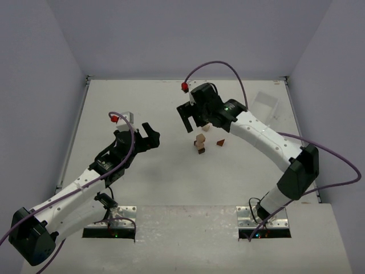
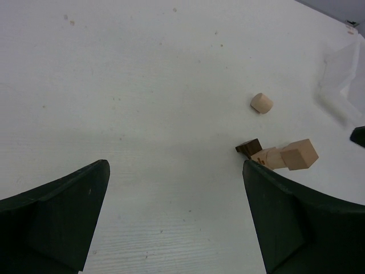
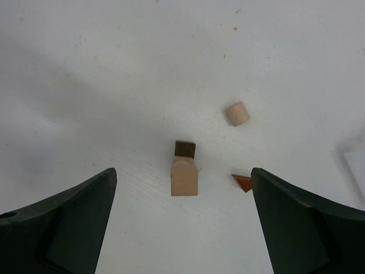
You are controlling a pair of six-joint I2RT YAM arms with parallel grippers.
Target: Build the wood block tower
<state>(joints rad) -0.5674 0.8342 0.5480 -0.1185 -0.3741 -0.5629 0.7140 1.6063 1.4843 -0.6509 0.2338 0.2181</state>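
The wood block tower point(image 1: 199, 144) stands mid-table: a dark brown block point(image 3: 185, 149) at the base with pale tan blocks point(image 3: 185, 178) stacked on it. It also shows in the left wrist view point(image 2: 285, 155). A pale tan round block point(image 3: 237, 113) and a reddish-brown wedge point(image 3: 242, 182) lie loose on the table beside the tower. My right gripper point(image 1: 191, 119) is open and empty, above the tower and apart from it, with the tower between its fingers in the right wrist view point(image 3: 183, 171). My left gripper point(image 1: 149, 136) is open and empty, to the left of the tower point(image 2: 175, 165).
A clear plastic tray point(image 1: 266, 103) lies at the back right and shows faintly in the left wrist view point(image 2: 342, 74). Grey walls close in the white table point(image 1: 142, 108) at the left, back and right.
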